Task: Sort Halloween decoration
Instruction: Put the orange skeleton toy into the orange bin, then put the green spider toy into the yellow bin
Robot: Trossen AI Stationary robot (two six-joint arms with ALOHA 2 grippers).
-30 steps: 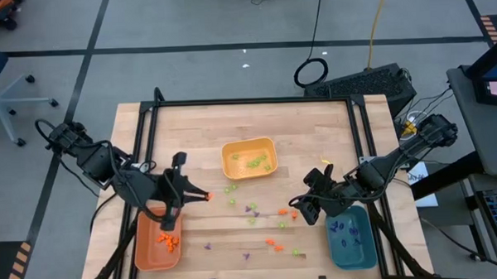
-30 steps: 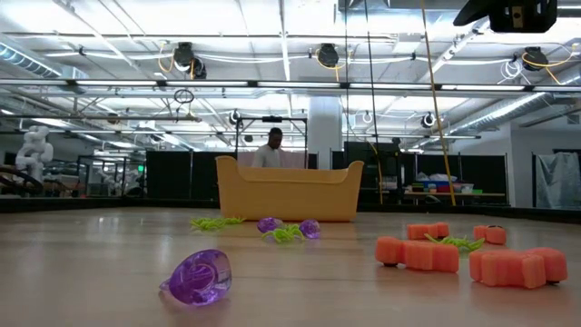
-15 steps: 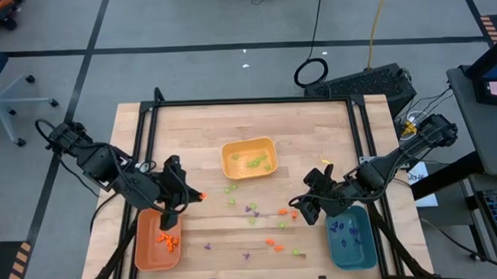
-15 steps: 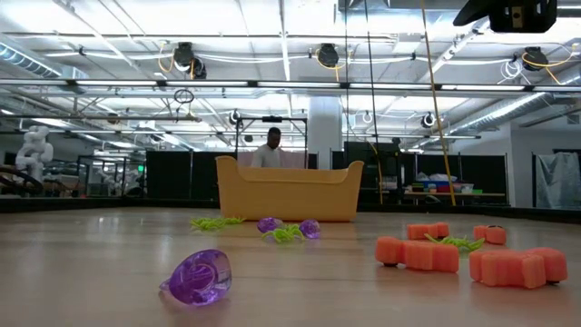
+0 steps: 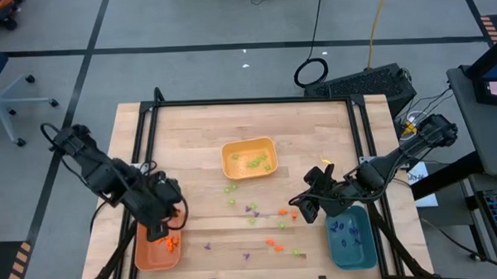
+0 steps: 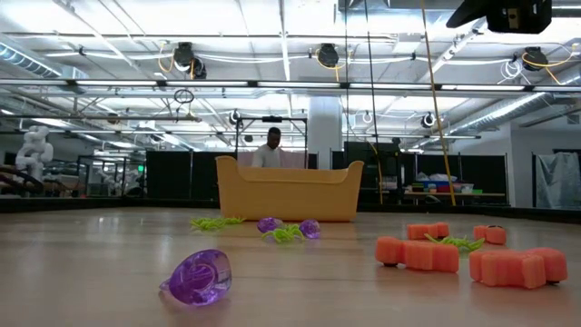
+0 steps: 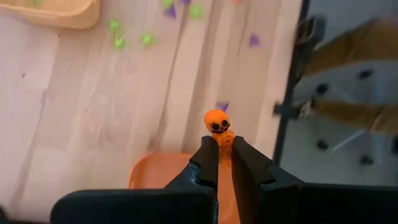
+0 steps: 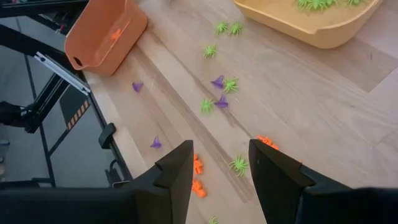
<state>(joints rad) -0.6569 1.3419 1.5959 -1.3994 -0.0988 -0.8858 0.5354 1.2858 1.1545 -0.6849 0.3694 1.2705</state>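
Note:
My left gripper (image 5: 163, 230) hangs over the orange tray (image 5: 141, 254) at the near left, tipped steeply down and shut on a small orange decoration with a pumpkin head (image 7: 216, 121). Over the table's near right, beside the teal tray (image 5: 352, 238), my right gripper (image 5: 300, 211) stands open with nothing between its fingers. Loose green, purple and orange decoration pieces (image 5: 253, 210) lie on the wood between the trays. The yellow tray (image 5: 249, 158) at mid-table holds green pieces. My left gripper pinches the orange decoration by its lower body (image 7: 225, 142) between its two fingertips. The pumpkin head sticks out past the fingertips. The fingers slant steeply down from above, and the piece is lifted clear, above the orange tray's far end (image 7: 155, 179).
The orange tray holds several orange pieces (image 5: 171, 240), and the teal tray holds purple ones (image 5: 348, 228). A black frame (image 5: 251, 101) runs around the tabletop. In the low view a purple piece (image 6: 197, 277) and orange pieces (image 6: 418, 253) lie near the front.
My left gripper has swung from pointing toward the table's middle back toward the near left, sinking over the orange tray. It has tipped downward and rolled, keeping the orange decoration pinched. My right arm has kept still.

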